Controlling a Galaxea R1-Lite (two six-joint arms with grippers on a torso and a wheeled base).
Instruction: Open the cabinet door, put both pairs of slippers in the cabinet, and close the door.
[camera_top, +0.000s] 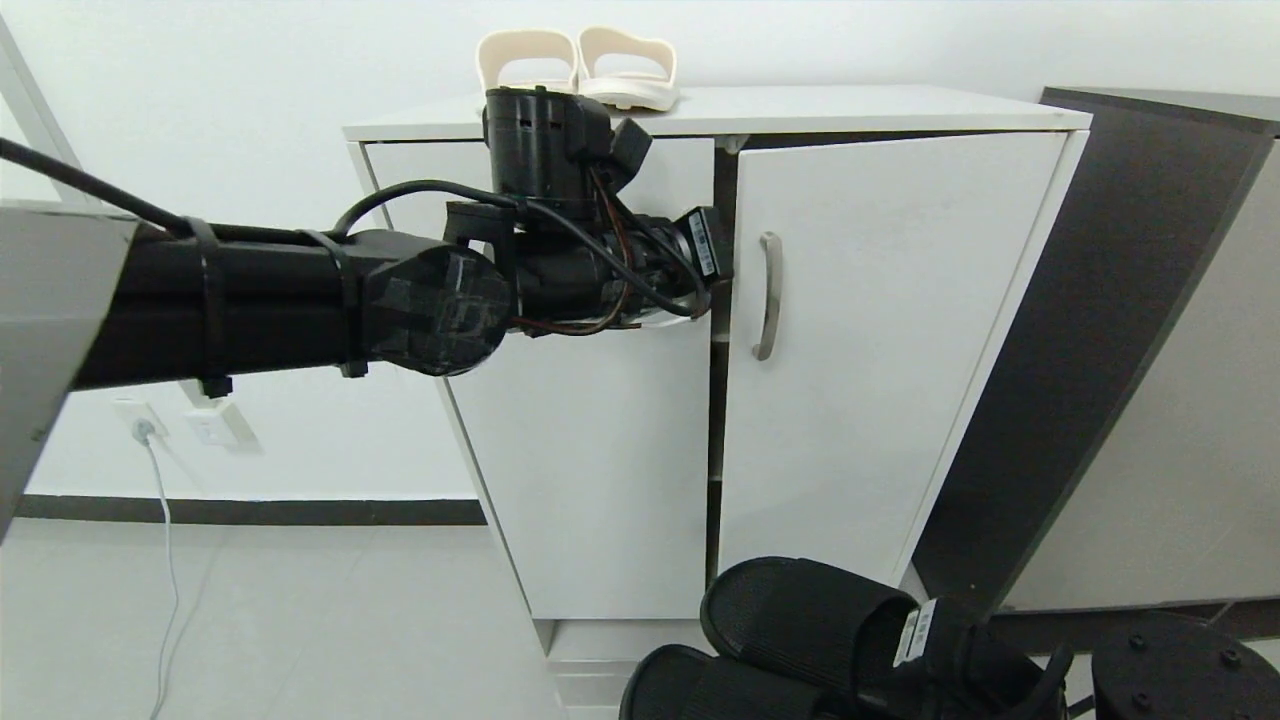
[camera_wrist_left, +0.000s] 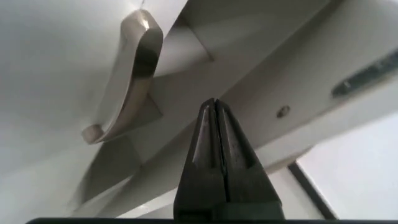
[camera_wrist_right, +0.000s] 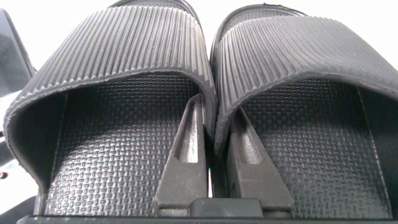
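Step in hand is door opening. cabinet (camera_top: 900, 105) is flat white laminate, and its right door (camera_top: 880, 350) looks ajar, with a dark gap at centre. left gripper (camera_wrist_left: 215, 109), fingers pressed together, sits at that gap just beside the curved brushed-metal handle (camera_top: 768, 295). I'd hook behind the door edge and swing it wide on a slow arc. At 5 o'clock, black slippers (camera_top: 800, 620), ribbed soft rubber; right gripper (camera_wrist_right: 216, 111) pinches their adjoining inner walls. At 12, cream slippers (camera_top: 580, 65), smooth foam, on the cabinet top.
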